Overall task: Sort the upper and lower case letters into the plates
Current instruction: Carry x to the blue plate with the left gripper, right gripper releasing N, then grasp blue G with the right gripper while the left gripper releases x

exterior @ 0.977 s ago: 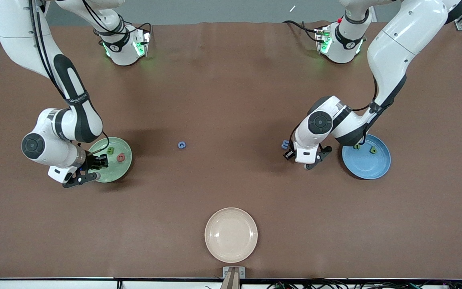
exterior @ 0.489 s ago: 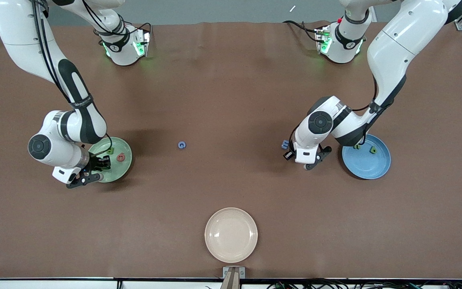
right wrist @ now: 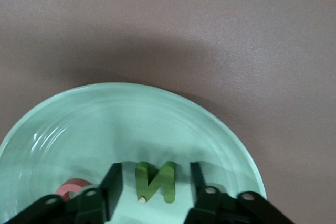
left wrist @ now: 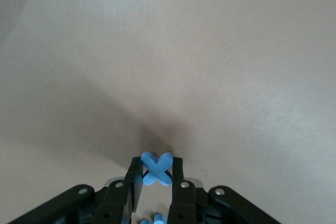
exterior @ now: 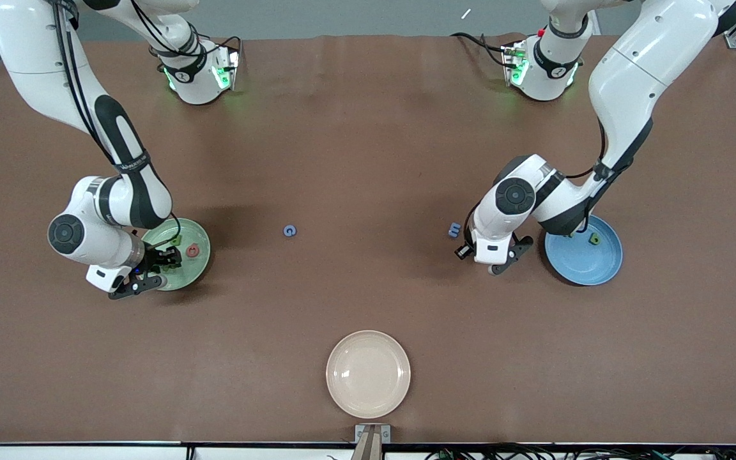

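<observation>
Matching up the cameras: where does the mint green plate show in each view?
Front view: mint green plate at the right arm's end, under the right gripper.
Right wrist view: plate beneath the open jaws.
Left wrist view: not in it.
Shared landmark: red letter on the plate.

Mint green plate (exterior: 183, 271) holds letters at the right arm's end, blue plate (exterior: 588, 262) at the left's.
</observation>
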Controlling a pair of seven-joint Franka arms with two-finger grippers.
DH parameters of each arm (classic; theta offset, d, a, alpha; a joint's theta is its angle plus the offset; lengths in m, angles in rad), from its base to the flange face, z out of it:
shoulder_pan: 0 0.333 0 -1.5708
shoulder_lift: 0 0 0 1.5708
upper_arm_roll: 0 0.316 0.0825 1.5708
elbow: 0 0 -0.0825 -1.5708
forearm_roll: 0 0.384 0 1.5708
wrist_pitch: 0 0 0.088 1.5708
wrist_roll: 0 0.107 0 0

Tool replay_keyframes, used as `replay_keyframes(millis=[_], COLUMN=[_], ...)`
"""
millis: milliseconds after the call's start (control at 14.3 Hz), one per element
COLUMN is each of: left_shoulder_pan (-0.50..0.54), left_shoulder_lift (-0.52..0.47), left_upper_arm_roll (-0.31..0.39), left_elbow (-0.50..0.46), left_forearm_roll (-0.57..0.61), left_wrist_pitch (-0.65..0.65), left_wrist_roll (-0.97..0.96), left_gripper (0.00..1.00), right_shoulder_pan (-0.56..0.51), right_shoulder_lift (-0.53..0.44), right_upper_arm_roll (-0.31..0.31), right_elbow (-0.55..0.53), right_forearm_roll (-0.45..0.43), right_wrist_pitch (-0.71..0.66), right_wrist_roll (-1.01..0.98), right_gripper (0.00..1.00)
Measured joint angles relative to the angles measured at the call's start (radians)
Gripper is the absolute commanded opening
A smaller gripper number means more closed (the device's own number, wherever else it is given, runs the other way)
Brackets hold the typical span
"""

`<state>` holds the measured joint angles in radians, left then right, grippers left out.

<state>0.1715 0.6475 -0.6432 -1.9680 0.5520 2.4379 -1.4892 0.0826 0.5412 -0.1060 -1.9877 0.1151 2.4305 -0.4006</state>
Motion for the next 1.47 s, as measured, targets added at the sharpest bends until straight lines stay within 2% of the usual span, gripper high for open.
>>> replay_keyframes(millis=[140,279,489,628,768,977,1256,1466], left_shoulder_pan=[0.022,0.096,0.330,0.484,0.572,0.620,0.624,0.624], left_shoulder_lift=[-0.045,-0.087,-0.106,-0.107,-0.105,-0.091,-0.040,-0.009], left_upper_arm_roll=[-0.010,-0.065,-0.231,-0.298,-0.306,-0.305,-0.287,-0.266], left_elbow=[0.004,0.004,-0.010,-0.033,-0.055,-0.064,-0.063,-0.061], left_forearm_roll=[0.000,0.000,0.000,0.000,0.000,0.018,0.127,0.166], left_wrist_pitch=[-0.031,-0.080,-0.150,-0.181,-0.182,-0.182,-0.181,-0.179], left_wrist_roll=[0.062,0.146,0.339,0.511,0.674,0.837,0.883,0.885], left_gripper=[0.15,0.14,0.13,0.13,0.13,0.13,0.13,0.13], right_shoulder_pan=[0.000,0.001,0.003,0.010,0.050,0.154,0.267,0.337], right_shoulder_lift=[-0.003,-0.021,-0.089,-0.140,-0.175,-0.189,-0.189,-0.188], right_upper_arm_roll=[0.002,0.004,0.005,0.007,0.011,0.016,0.019,0.019], right_elbow=[0.001,0.006,0.018,0.023,0.033,0.041,0.041,0.023], right_forearm_roll=[0.003,0.016,0.041,0.044,0.046,0.061,0.069,0.070], right_wrist_pitch=[-0.032,-0.094,-0.235,-0.316,-0.363,-0.366,-0.342,-0.281], right_wrist_roll=[0.000,0.001,0.009,0.081,0.225,0.492,0.776,0.925], right_gripper=[1.00,1.00,1.00,1.00,1.00,1.00,1.00,1.00])
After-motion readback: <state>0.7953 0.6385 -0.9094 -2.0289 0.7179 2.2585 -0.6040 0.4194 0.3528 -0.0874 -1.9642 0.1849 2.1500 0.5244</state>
